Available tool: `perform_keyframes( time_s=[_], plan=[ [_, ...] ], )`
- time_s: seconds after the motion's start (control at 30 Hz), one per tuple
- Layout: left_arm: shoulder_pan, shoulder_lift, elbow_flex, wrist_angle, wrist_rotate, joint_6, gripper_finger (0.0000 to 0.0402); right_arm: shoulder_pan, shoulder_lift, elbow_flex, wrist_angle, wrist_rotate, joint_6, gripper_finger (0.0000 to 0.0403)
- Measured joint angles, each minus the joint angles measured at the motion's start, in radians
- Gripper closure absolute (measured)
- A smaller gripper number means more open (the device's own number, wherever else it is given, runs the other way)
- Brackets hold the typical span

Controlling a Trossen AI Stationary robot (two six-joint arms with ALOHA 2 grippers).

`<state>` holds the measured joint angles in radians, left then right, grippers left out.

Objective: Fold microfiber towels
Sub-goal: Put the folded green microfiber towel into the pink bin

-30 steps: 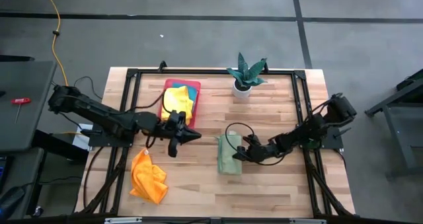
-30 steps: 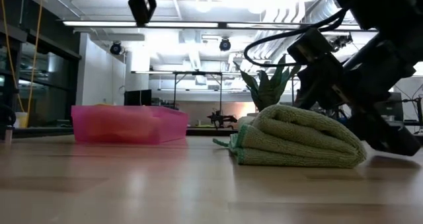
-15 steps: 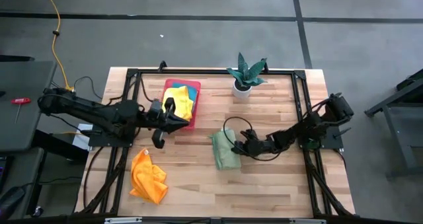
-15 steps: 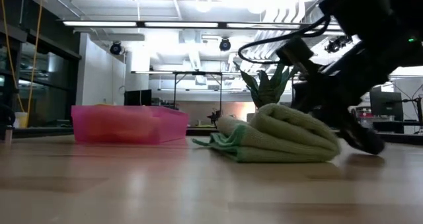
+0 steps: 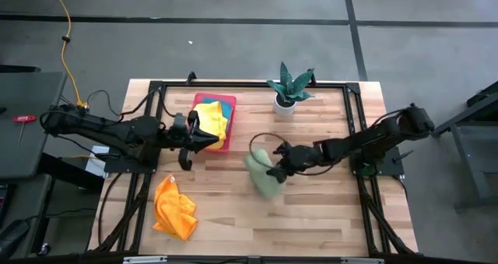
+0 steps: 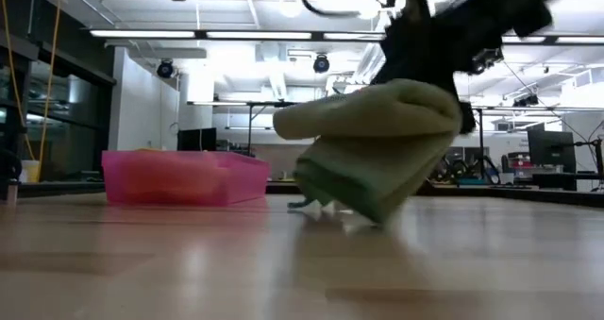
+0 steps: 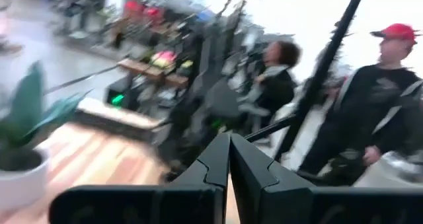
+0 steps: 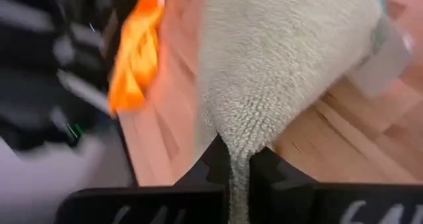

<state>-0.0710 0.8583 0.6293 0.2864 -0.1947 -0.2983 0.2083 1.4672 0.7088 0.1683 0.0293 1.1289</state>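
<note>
Moved: light green towel (image 5: 264,174) lifted off bench (image 5: 327,209), shifted toward pink tray (image 5: 227,124).
Right tool (image 5: 274,170): pinched on towel edge.
Left tool (image 5: 212,142): closed, empty, at tray; towel lies nearer right arm.

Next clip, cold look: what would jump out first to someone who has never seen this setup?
The folded light green towel hangs mid-table, pinched in the right gripper, with only its lower edge near the wood. Next comes the crumpled orange towel near the table's front left corner, then the pink tray with a yellow towel at the back, where the shut left gripper hovers beside it.
</note>
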Motion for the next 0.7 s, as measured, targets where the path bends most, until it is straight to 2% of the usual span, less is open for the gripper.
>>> perform_keyframes(
  time_s=[0.13,0.3,0.43,0.53,0.7],
  plan=[
    [0.022,0.046,0.090,-0.240,-0.019,-0.001,0.0363,-0.006,-0.009,0.192,-0.311,-0.090,-0.265,0.0401],
    [0.073,0.135,0.213,-0.482,0.066,-0.003,0.0281,-0.003,0.024,0.423,-0.625,-0.120,-0.549,0.0402],
    [0.123,0.222,0.296,-0.547,0.178,0.005,0.0203,0.004,0.044,0.546,-0.757,-0.121,-0.708,0.0402],
    [0.155,0.304,0.364,-0.542,0.286,0.047,0.0155,0.008,0.061,0.597,-0.826,-0.122,-0.770,0.0402],
    [0.196,0.464,0.489,-0.553,0.437,0.136,0.0113,0.011,0.078,0.620,-0.836,-0.157,-0.825,0.0402]
  ],
)
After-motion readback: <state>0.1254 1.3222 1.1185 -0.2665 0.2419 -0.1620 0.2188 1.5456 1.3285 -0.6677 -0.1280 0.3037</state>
